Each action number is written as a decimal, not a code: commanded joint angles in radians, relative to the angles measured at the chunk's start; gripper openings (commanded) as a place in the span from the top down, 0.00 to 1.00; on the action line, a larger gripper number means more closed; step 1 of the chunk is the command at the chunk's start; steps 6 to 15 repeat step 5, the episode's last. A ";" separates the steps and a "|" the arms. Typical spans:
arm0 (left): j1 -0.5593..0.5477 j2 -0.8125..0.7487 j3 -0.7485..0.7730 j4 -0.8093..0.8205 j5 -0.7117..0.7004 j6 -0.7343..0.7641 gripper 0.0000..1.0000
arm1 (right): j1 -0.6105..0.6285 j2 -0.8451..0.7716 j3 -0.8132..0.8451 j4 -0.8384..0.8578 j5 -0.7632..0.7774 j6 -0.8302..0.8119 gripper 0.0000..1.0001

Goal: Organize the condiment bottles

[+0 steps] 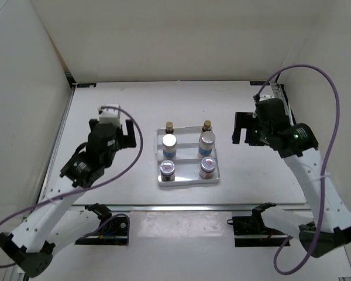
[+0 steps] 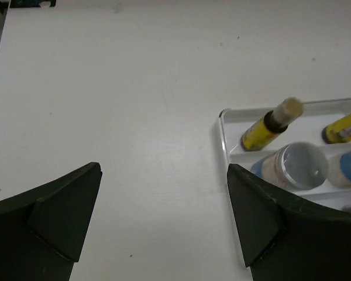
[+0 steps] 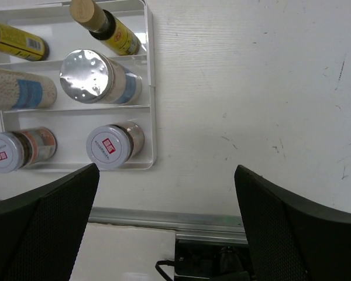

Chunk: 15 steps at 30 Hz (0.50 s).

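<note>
Neatly enough, the six bottles (image 1: 206,142) stand paired in the tray (image 1: 187,182), which lies mid-table, a little toward the near edge. Two yellow bottles (image 1: 169,126) fill the far row, two white cylinders (image 1: 169,144) the middle, and two dark jars (image 1: 167,170) the nearest (thin dividers part the rows). The left gripper (image 2: 164,222) hangs over bare table (image 1: 134,99) left of the tray, jaws wide apart, holding nothing. The right gripper (image 3: 167,222) hangs off the tray's right rim, equally spread and empty. Bare tabletop runs from the tray to the far edge and to both side edges, where white walls (image 1: 23,88) rise.
</note>
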 commanded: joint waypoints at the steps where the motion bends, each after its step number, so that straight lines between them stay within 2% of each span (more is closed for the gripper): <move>1: -0.001 -0.168 -0.159 -0.025 -0.022 -0.045 0.00 | -0.003 -0.066 -0.021 -0.027 0.030 -0.012 0.00; 5: -0.001 -0.515 -0.279 -0.025 -0.011 -0.212 0.00 | -0.003 -0.171 -0.043 -0.047 0.041 -0.062 0.00; 15: -0.001 -0.515 -0.279 -0.025 -0.011 -0.212 0.00 | -0.003 -0.171 -0.043 -0.047 0.041 -0.062 0.00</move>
